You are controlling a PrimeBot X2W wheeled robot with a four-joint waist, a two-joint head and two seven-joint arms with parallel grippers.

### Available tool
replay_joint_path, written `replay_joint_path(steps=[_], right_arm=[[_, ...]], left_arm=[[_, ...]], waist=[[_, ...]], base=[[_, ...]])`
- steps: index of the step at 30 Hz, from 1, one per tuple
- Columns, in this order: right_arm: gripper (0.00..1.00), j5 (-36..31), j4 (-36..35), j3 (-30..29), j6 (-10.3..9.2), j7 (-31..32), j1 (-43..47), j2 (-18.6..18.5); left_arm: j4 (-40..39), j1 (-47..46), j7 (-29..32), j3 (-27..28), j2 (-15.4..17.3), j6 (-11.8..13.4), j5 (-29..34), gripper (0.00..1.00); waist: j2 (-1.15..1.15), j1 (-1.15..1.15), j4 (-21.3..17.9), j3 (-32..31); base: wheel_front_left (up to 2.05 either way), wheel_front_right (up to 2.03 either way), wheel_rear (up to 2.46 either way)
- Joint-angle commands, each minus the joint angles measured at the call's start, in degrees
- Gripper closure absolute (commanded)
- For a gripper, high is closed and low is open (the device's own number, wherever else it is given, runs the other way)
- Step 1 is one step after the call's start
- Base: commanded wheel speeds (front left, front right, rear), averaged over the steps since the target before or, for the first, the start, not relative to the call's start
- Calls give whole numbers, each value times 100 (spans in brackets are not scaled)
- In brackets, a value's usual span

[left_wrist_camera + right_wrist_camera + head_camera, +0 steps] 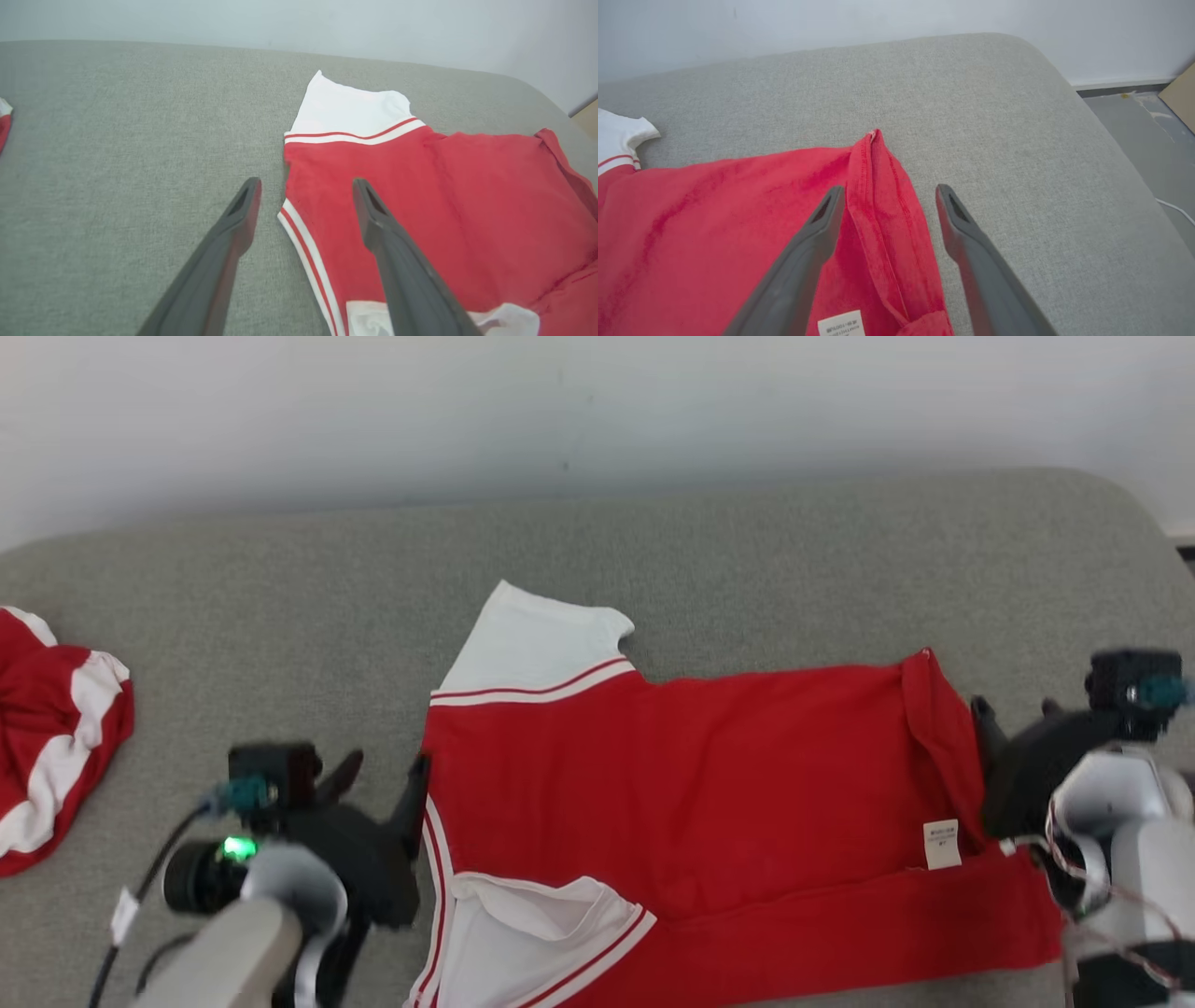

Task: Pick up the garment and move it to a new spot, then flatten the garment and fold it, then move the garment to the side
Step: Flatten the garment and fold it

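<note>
The garment (709,784) lies across the middle and lower middle of the head view, on a grey, cloth-covered table top with rounded corners; it is soft red knit, spread out roughly flat; its white sleeves are trimmed in red and white stripes, one sleeve (532,644) jutting toward the upper middle, the other (532,933) at the bottom edge; a small white label (941,843) shows near its right end, beside a turned-over hem ridge. The left gripper (378,784), lower left, stands released, its dark tapered fingers straddling the striped edge; whether they touch cloth is hard to tell. The right gripper (1016,714), at the right, is spread wide and empty over the hem ridge. A crumpled red-and-white cloth (56,747) sits at the left edge.
</note>
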Motion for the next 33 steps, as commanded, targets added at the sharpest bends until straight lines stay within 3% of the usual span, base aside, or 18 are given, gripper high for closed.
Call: replay_joint_path(steps=[1, 12, 20, 29, 33], right_arm=[[0, 20, 90, 65, -15, 77, -268, -39], [0, 125, 983, 989, -14, 254, -1986, -198], [0, 267, 1326, 1174, -15, 91, -2652, -342], [0, 562, 1460, 1432, -15, -88, -2933, -504], [0, 616, 1494, 1511, -15, -117, -2971, -557]], left_arm=[[177, -284, 68, 6, -56, -61, 26, 0], [1472, -2335, 556, 8, -348, -543, 152, 0], [2155, -3274, 741, 7, -452, -773, 199, 0], [2714, -3730, 636, 28, -535, -852, 209, 0], [2951, -3848, 574, -18, -517, -776, 289, 0]], waist=[[0, 0, -91, 356], [0, 0, -525, 1420], [0, 0, -793, 1941], [0, 0, -900, 2218], [0, 0, -918, 2276]], base=[[0, 0, 0], [0, 0, 0], [0, 0, 0], [0, 0, 0], [0, 0, 0]])
